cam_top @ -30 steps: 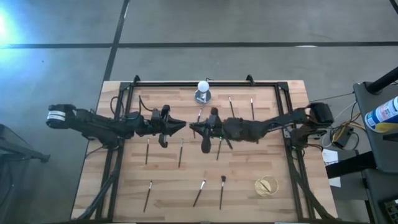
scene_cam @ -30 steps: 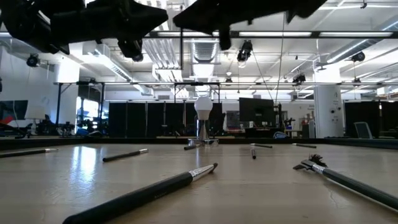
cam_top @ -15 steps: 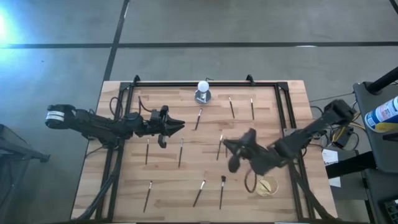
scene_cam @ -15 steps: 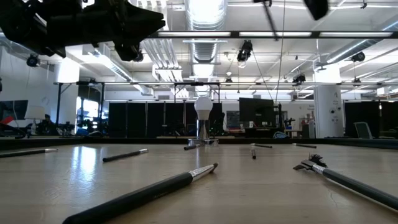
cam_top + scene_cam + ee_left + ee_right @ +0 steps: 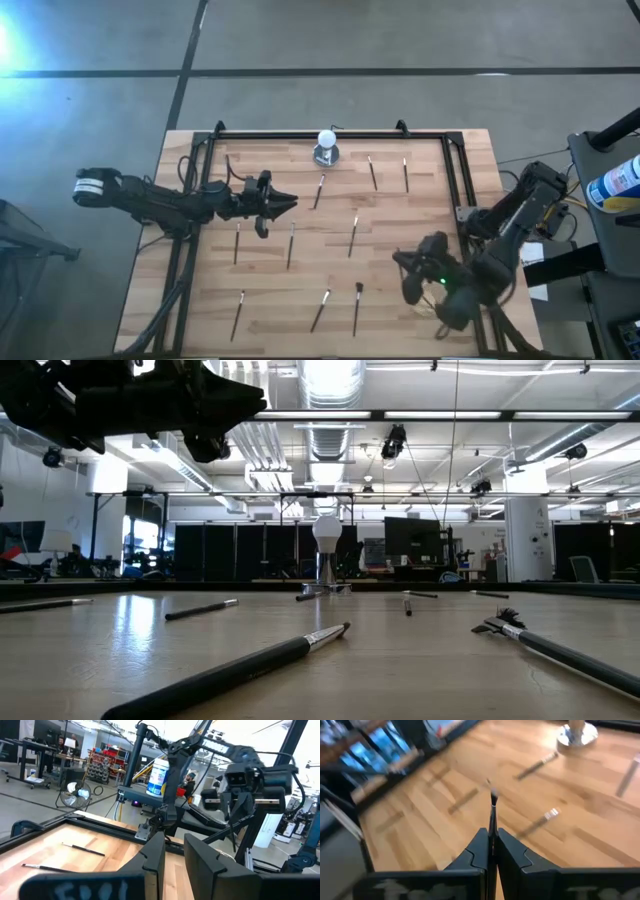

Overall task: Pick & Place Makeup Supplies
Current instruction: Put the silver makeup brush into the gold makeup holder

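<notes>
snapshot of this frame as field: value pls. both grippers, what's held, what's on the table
left gripper: open, empty, hovering over the table's left-centre
right gripper: shut on a thin makeup brush, bristles pointing out past the fingertips; over the table's front-right corner
loose brushes: about nine lying flat, scattered over the wooden table
white ball on stand: upright at back centre
cup at front right: hidden under the right arm

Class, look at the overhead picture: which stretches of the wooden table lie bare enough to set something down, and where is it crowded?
Bare wood: the far right corner beyond the upright brush, and the near left corner beside the brush. Crowded: the middle, where the left gripper hovers among brushes, and the near right, where the right gripper, shut on a brush, hangs.
</notes>
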You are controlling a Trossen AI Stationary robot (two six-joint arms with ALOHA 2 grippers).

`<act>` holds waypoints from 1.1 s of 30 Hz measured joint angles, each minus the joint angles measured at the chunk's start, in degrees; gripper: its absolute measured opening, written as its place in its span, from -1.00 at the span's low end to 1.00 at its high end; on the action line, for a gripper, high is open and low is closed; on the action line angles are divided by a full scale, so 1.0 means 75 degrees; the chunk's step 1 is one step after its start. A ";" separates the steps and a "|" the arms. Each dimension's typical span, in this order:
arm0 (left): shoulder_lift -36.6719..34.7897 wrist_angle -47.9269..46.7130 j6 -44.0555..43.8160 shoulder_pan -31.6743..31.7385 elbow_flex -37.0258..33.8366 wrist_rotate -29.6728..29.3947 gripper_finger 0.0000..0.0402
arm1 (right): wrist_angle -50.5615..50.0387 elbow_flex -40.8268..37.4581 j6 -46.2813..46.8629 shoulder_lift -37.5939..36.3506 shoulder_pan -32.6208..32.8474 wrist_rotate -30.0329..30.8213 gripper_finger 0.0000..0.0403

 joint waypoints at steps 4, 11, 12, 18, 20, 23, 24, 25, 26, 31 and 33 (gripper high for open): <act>0.0001 -0.0004 -0.0048 0.0003 0.0000 -0.0011 -0.67 | -0.2206 0.0972 0.1684 0.0565 0.0681 -0.0536 -0.94; 0.0003 -0.0074 -0.0045 0.0003 0.0000 -0.0009 -0.67 | -0.3591 0.1232 0.3740 0.1312 0.1857 -0.0844 -0.94; 0.0003 -0.0086 -0.0045 0.0003 0.0000 -0.0009 -0.67 | -0.3624 0.1167 0.3832 0.1412 0.1926 -0.0814 -0.94; 0.0003 -0.0207 -0.0019 0.0003 0.0000 -0.0009 -0.67 | -0.3611 0.0742 0.3902 0.2089 0.2104 -0.0690 -0.94; 0.0003 -0.0282 -0.0019 0.0003 0.0000 -0.0012 -0.67 | -0.3617 0.0609 0.3897 0.2246 0.2153 -0.0687 -0.94; 0.0003 -0.0336 -0.0016 0.0003 0.0000 -0.0097 -0.67 | -0.3590 0.0398 0.3890 0.2419 0.2161 -0.0641 -0.94; 0.0003 -0.0361 -0.0016 0.0003 0.0000 -0.0107 -0.67 | -0.3542 0.0331 0.3875 0.2447 0.2160 -0.0633 -0.94; 0.0003 -0.0393 -0.0012 0.0003 0.0000 -0.0130 -0.67 | -0.3515 0.0273 0.3876 0.2490 0.2156 -0.0604 -0.94; 0.0003 -0.0426 -0.0001 0.0003 0.0000 -0.0135 -0.67 | -0.3479 0.0218 0.3876 0.2529 0.2153 -0.0569 -0.94; 0.0003 -0.0543 0.0000 0.0003 0.0000 -0.0142 -0.67 | -0.3254 0.0151 0.3882 0.2696 0.2178 -0.0524 -0.94; 0.0003 -0.0546 -0.0001 0.0003 0.0000 -0.0160 -0.67 | -0.3094 0.0151 0.3882 0.2780 0.2190 -0.0526 -0.94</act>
